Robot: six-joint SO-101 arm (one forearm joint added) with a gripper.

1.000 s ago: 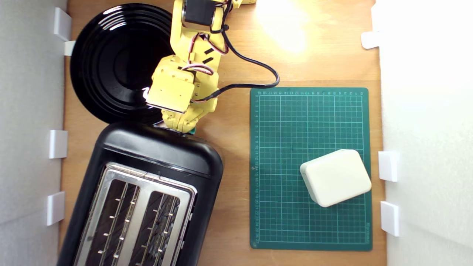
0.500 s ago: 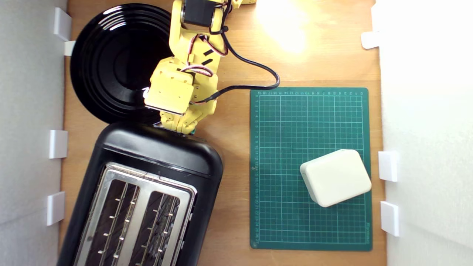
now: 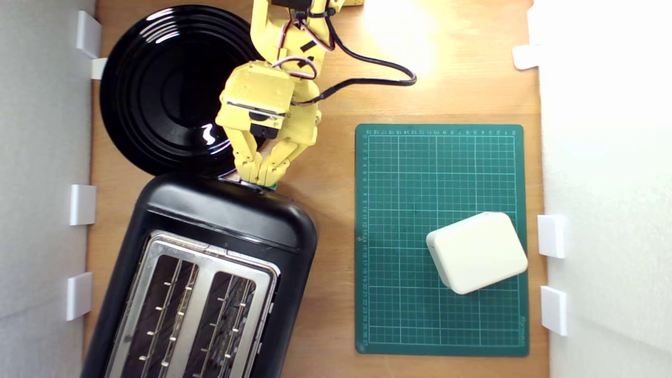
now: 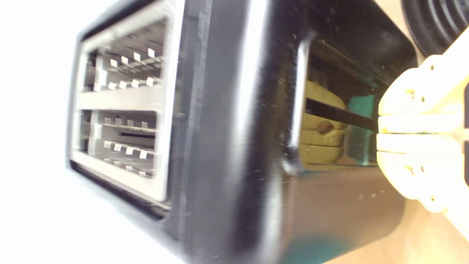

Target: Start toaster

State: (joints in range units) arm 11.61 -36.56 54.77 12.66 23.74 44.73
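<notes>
- The glossy black two-slot toaster [image 3: 210,273] with its silver top plate is sitting at the exterior view's lower left on the wooden counter [image 3: 336,100].
- The yellow tool [image 3: 261,179] is pressing its tips, clenched together, onto the small teal lever knob [image 3: 273,186] at the toaster's end face.
- The lever-press step looks done, with the lever down; next the hand backs away from it.

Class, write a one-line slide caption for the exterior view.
Yellow arm's hand, fingertips together, at the end of the black two-slot toaster, beside a black plate.
</notes>
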